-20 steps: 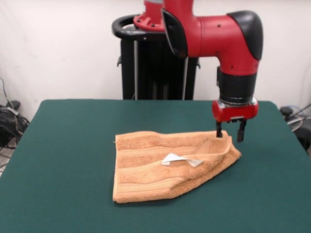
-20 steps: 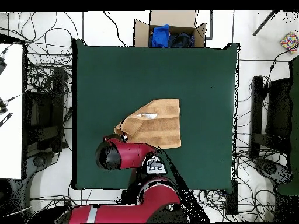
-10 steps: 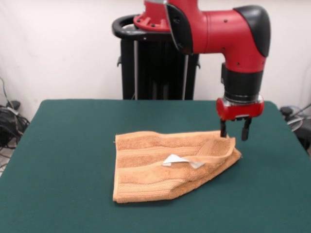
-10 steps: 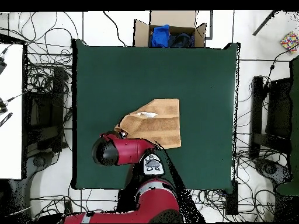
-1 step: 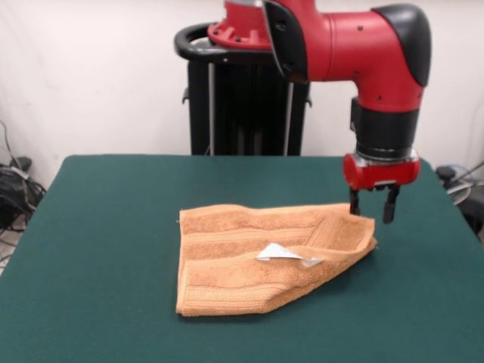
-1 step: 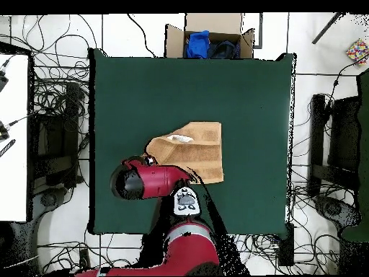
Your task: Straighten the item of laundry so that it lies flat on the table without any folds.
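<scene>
Front view: a red and black robot arm comes down from above at the right side of a wide table covered in dark green felt-like cloth. On the cloth, a little right of the middle, lies an orange-tan terry towel. It is not flat. One layer is folded over diagonally, so the right-hand part tapers to a raised corner, and the folded edge runs from that corner down toward the lower left. Woven bands cross the towel near its upper and lower edges. A small white care tag shows near the middle, on the fold line.

The arm's black two-fingered gripper hangs just above the towel's raised right corner. Its two fingers stand apart with a clear gap between them, and nothing is held. One fingertip is close over the corner's top edge; whether it touches the fabric cannot be told.

Overhead view, turned half round: the orange-tan terry towel sits near the middle of the table covered in dark green felt-like cloth, with the arm's red and black elbow covering its lower left corner. An open cardboard box holding blue and dark items stands beyond the table's far edge.
</scene>
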You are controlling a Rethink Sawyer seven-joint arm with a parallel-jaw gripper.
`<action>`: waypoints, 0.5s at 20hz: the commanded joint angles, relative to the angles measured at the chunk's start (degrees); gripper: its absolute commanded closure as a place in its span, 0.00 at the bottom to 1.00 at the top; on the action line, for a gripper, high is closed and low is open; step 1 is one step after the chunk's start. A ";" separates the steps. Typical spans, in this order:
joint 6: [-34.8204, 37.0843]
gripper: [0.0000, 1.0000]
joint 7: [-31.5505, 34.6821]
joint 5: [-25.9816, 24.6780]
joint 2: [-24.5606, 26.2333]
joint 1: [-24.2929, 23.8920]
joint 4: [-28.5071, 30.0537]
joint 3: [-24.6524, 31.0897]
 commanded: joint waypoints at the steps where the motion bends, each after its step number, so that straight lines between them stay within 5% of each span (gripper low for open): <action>1: 4.82 0.00 8.65 1.82 -0.24 -1.52 -3.06 0.07; 10: 5.00 0.00 9.02 1.97 -0.69 -0.99 -3.10 -0.48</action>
